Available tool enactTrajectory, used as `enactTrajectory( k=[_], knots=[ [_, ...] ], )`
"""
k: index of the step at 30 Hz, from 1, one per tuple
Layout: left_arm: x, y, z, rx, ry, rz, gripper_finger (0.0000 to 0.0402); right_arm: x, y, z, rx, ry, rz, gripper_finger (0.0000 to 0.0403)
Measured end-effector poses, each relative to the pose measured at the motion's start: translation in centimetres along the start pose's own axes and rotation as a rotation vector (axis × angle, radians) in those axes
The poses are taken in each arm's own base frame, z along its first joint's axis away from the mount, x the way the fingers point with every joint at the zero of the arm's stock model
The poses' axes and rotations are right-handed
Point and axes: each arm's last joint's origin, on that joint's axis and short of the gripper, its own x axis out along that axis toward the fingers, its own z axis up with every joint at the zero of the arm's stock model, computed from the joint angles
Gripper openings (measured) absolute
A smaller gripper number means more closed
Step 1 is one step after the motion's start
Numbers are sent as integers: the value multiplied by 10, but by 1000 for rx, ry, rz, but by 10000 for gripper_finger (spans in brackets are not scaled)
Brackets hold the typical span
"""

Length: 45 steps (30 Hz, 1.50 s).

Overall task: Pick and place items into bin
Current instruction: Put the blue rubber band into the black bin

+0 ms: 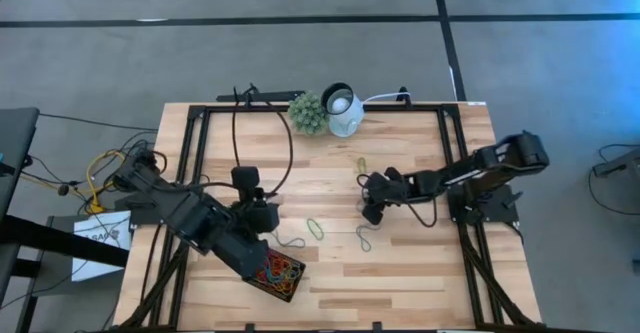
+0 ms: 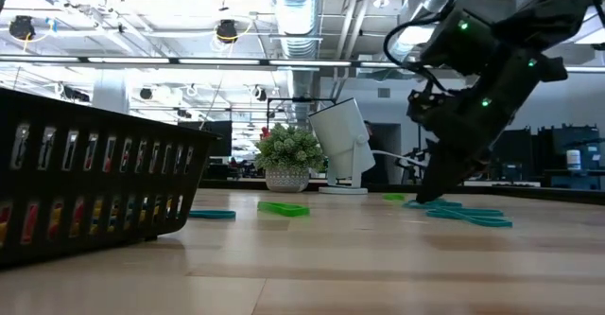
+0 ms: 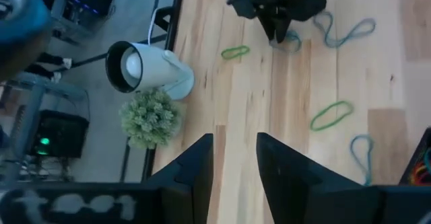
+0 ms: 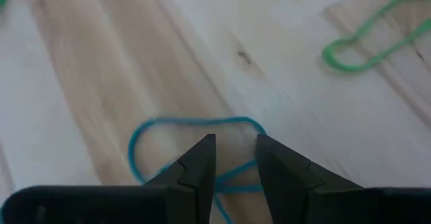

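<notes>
One thin blue rubber-band loop [image 4: 192, 146] lies under our right gripper [image 4: 234, 158], jaws slightly apart around one strand. We should press to the wooden table [image 1: 420, 263] before pinching. Left gripper [image 3: 234, 158], jaws narrowly apart and empty, waits by the black slotted bin [image 1: 277, 273].

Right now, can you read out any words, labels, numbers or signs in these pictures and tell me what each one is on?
No text here can be read.
White sheet beside the table's left edge, high view: dark print, too small and blurred to read.
Black bin, white lamp, plant ball, wooden table: no lettering visible.
Room behind the table, low view: no readable signs.
</notes>
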Motion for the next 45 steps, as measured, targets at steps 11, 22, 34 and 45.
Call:
enactTrajectory(
  k=[11,22,34,45],
  knots=[
    [-3,12,-11,101,11,-25,104,6,-2,-2,20,19,-29,34],
    [-72,129,-74,-344,-270,93,104,-22,2,12,-39,-92,59,4],
    [10,53,-123,-509,-334,260,104,-27,-3,-1,-21,16,-19,6],
    [114,-21,-134,-717,-378,260,104,-25,-2,2,-10,141,120,47]
  ],
)
